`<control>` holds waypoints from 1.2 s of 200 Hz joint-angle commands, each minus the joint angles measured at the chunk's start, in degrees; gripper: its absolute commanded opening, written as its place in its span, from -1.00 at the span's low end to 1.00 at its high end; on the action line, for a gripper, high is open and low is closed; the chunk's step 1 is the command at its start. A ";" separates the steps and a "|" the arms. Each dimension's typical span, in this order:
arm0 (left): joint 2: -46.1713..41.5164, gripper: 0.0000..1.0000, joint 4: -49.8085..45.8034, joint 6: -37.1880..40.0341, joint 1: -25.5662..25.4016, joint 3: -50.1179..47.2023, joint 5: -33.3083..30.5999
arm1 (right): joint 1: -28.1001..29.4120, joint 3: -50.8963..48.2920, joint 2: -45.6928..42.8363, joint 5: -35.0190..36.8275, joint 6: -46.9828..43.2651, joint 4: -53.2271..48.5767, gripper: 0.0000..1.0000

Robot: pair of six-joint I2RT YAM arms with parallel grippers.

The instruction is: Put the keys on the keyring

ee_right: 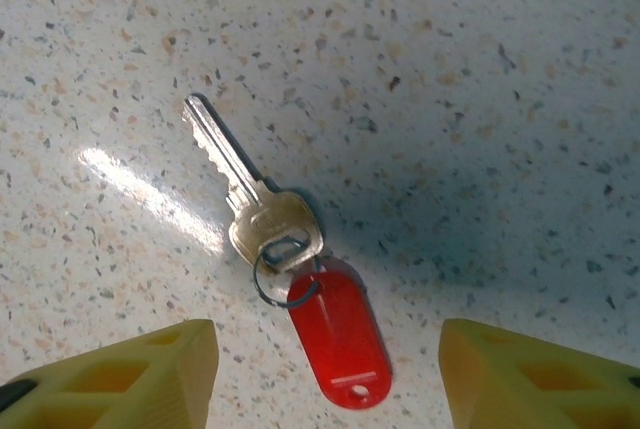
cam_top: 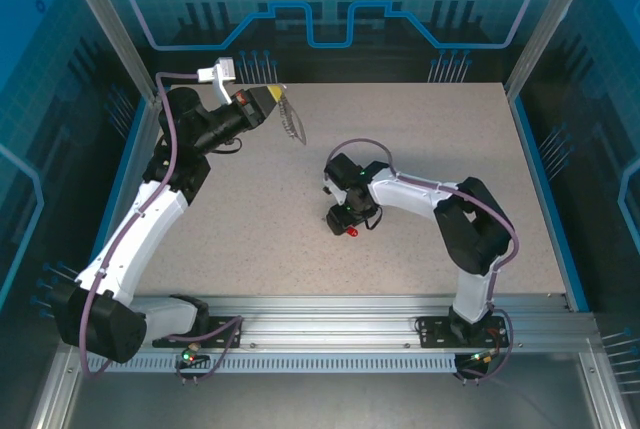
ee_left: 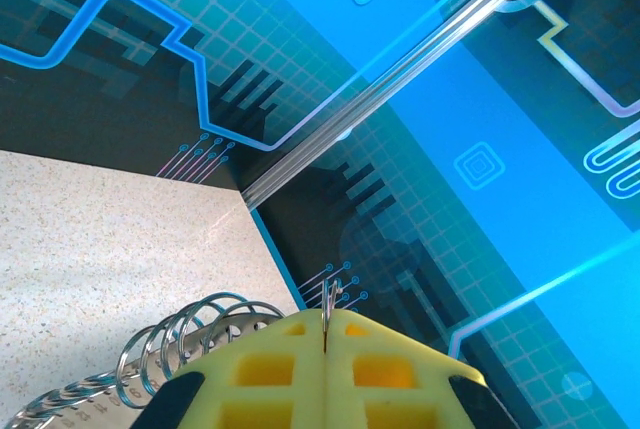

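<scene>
Your right hand (cam_top: pixel 348 221) hovered wide above the red-tagged key (ee_right: pixel 250 194) on the tabletop (ee_right: pixel 500 99); centring over its head before closing looked wisest. Your left hand (ee_left: pixel 325 334) clamped the keyring (ee_left: pixel 190 341).

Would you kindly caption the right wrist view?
Open right gripper hovers over a silver key with red tag on the table.

Counter (cam_top: pixel 430 149): pale speckled top, flat, with one streak of glare. One item lies on it: key (ee_right: pixel 245 189), silver blade and bow, lying flat, joined by a small dark ring (ee_right: pixel 262 284) to a red oval tag (ee_right: pixel 340 334). Position: under the right end effector (ee_right: pixel 327 359), tag between its spread fingers, blade pointing away.
</scene>
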 commanded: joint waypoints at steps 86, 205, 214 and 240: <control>-0.30 -1.00 1.99 -0.48 -0.10 1.23 0.19 | 1.60 4.53 6.23 1.06 -2.80 -1.22 -0.29; -0.21 -1.00 1.79 -0.20 -0.08 1.13 0.48 | -8.99 -0.57 1.39 -9.80 10.50 0.93 -1.00; -0.21 -1.00 1.93 -0.28 -0.10 1.16 0.55 | -9.78 -1.72 0.24 -10.63 11.50 1.40 -1.00; -0.21 -1.00 1.93 -0.28 -0.06 1.05 0.56 | -10.89 -4.31 -3.28 -13.15 13.90 2.66 -1.00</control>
